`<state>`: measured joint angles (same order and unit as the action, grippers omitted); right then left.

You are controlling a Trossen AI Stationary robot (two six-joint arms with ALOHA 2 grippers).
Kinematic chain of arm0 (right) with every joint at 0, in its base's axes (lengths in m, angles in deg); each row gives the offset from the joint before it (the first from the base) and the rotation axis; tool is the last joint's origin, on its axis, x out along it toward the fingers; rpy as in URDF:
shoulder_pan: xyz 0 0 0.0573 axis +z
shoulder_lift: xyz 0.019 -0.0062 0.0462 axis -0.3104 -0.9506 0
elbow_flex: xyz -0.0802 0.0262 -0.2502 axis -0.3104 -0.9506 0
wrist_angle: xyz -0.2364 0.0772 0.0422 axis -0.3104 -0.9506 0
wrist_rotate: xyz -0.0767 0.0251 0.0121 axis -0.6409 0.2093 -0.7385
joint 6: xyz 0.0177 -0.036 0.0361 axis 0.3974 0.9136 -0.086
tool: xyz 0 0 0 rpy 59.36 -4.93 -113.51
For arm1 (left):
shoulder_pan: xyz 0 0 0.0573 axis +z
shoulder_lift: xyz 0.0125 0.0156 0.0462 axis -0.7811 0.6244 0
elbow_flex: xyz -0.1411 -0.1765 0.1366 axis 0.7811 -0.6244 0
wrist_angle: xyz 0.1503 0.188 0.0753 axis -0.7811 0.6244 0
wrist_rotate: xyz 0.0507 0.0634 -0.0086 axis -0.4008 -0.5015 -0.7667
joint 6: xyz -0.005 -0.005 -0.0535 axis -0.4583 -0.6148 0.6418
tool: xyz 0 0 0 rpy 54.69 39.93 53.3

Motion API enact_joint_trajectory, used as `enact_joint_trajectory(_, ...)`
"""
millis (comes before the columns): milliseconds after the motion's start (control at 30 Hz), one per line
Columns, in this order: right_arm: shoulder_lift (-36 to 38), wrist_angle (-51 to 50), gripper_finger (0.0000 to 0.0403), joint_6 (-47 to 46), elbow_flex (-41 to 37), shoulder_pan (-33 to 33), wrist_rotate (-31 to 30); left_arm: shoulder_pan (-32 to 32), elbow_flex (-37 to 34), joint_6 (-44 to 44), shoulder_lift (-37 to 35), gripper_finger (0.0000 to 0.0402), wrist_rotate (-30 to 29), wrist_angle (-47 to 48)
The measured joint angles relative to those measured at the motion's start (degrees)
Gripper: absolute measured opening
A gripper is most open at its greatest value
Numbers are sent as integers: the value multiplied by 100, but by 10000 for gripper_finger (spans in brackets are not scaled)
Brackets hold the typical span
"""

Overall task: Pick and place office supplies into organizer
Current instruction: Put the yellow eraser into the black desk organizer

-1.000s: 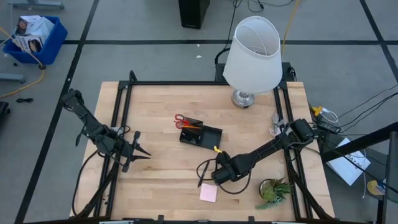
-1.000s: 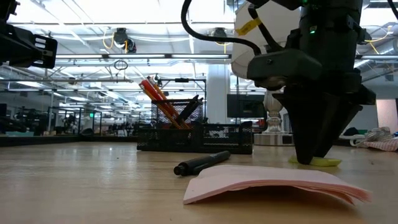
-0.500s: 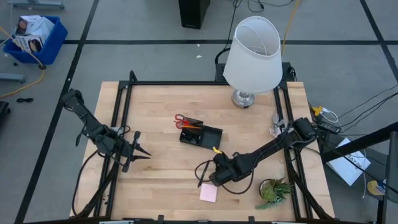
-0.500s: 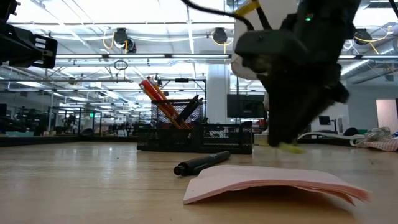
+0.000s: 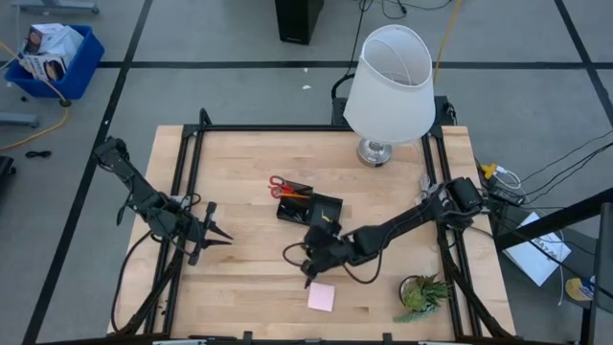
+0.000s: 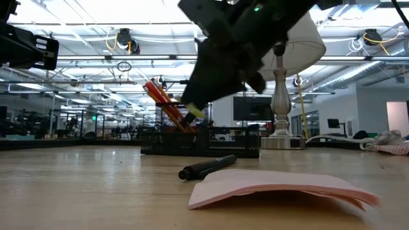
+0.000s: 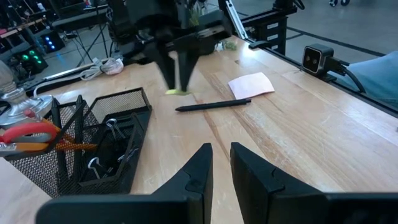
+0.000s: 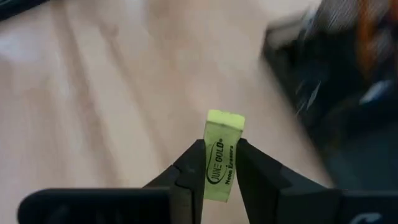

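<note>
The right gripper pinches the yellow-green eraser between its fingers, the eraser jutting past the tips, apparently just beside the organizer, above the table.

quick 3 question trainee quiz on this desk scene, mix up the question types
1. True or false: the right gripper has its jaws shut on the yellow-green eraser.
2. Multiple choice: where does the black pen lie? A) in the organizer B) on the table beside the pink sticky-note pad C) in the left gripper
3. Fill in: the red-handled scissors stand in the ____.

Key
1. True. The eraser sits pinched between the jaws, lifted off the table.
2. B. It lies next to the pink sticky-note pad, while the left gripper waits by the table's left edge, holding nothing.
3. organizer, in its taller section.
</note>
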<state>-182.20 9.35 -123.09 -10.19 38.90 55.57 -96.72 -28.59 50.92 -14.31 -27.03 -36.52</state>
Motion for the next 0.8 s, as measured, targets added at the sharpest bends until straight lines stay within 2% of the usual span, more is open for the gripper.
enact_joint_trajectory(100,-8,433,73,831,-2,-160,-308,1,0,-2,2,63,0,-1)
enact_joint_trajectory(333,-9,955,73,2068,1,-613,-454,1,0,-2,1,63,0,3)
enact_joint_trajectory(500,-291,1357,73,2962,-1,-818,-455,-1,0,0,2,63,0,6)
enact_joint_trajectory(800,-633,1563,73,3176,6,-1045,-778,-1,-2,0,2,63,0,-4)
